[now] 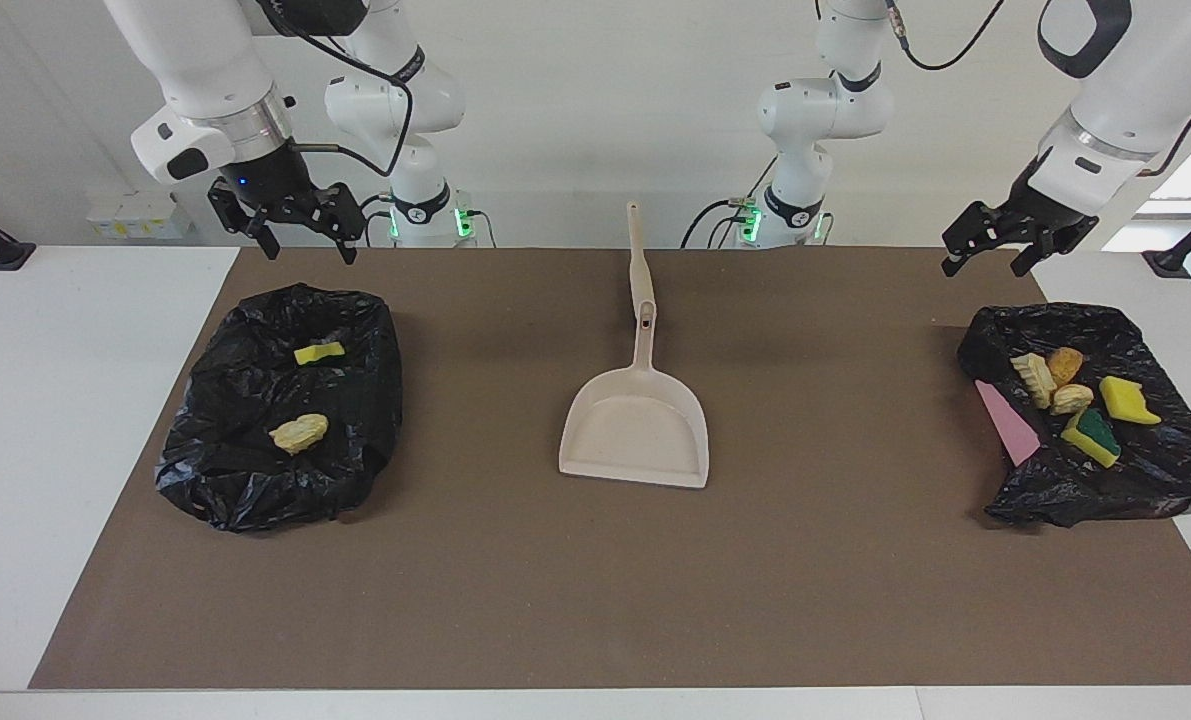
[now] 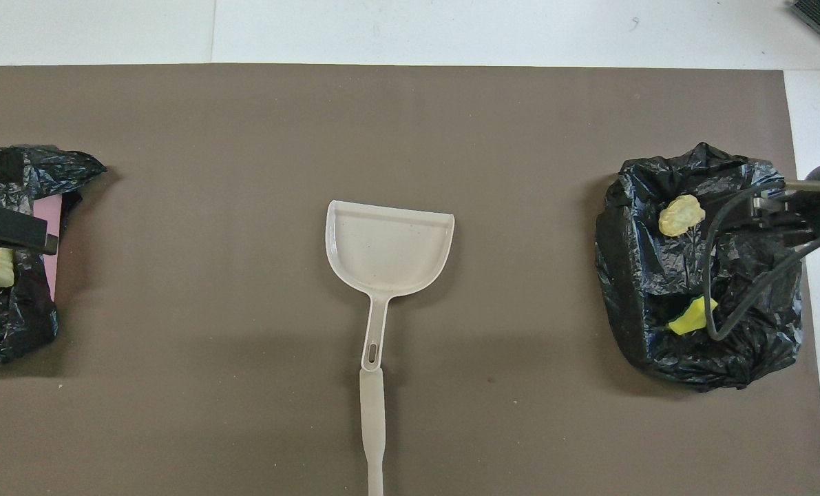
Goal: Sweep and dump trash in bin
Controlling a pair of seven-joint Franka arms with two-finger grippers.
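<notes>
Your trash lies in two lots, one on each side of the dustpan. Toward the right arm's end from the dustpan, a yellow sponge chunk and a tan lump rest on a crumpled black bag. Toward the left arm's end from it, a cluster of five pieces sits on a second black bag, beside a pink scrap.

The dustpan lies flat on the brown mat, well apart from both lots. Its long handle points straight at the robots and its open mouth points away from them.

The right gripper hangs high over its bag, fingers spread, holding nothing. The left gripper hangs high over the mat, abreast of the other bag's middle, fingers also spread and holding nothing.

I judge that neither arm is clearly nearer the handle. Whichever you send must come in sideways and close across that axis.
</notes>
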